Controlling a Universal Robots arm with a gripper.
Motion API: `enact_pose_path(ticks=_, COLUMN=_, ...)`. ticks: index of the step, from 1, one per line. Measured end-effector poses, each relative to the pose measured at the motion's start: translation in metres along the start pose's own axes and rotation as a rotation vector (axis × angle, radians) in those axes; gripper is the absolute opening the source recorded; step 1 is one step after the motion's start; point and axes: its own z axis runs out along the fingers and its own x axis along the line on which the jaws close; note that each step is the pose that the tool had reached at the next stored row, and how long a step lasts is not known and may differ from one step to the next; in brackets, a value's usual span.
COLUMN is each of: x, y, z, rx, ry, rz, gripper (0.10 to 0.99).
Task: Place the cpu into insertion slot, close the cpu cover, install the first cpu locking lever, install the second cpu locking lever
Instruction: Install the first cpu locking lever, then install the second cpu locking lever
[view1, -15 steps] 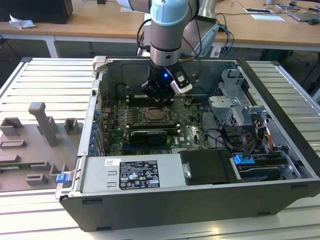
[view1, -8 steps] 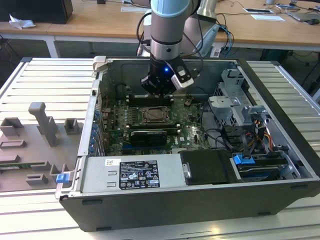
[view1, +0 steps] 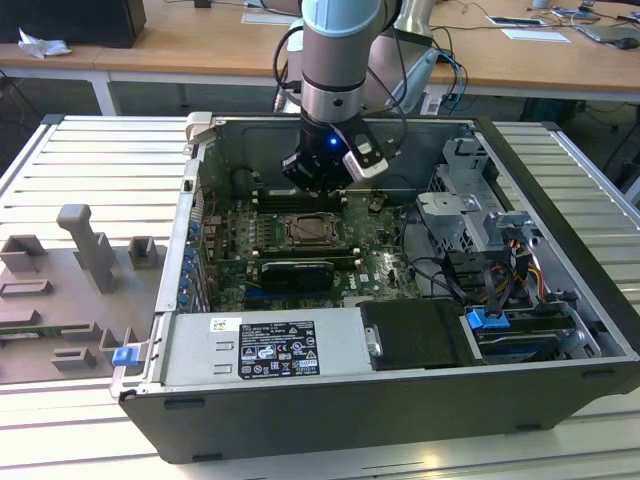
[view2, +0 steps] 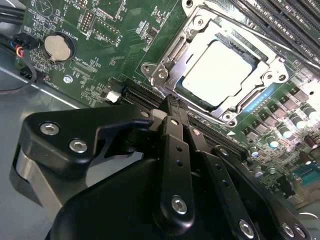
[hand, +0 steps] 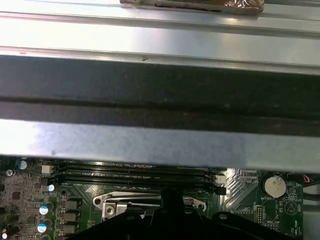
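Inside the open computer case (view1: 560, 300), your gripper (view2: 172, 107) hangs just above the green motherboard (view2: 100, 60), its fingers pressed together and holding nothing. You can see the cpu (view2: 220, 72) lying in the insertion slot (view2: 165, 75) with the cpu cover (view2: 270, 75) framing it. The gripper's body leaves the slot's near edge in view. The case sits on a ribbed metal table (view1: 60, 160); wooden desks (view1: 200, 50) stand behind.

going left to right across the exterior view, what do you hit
grey fixture blocks → computer case wall → insertion slot with the claw above it → drive cage → blue connector
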Motion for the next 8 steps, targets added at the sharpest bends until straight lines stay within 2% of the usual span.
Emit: enact_pose_path(ticks=8, x=0.0002, y=-0.0038, z=-0.0004, rx=0.000, ry=0.0000, rz=0.000, gripper=0.106)
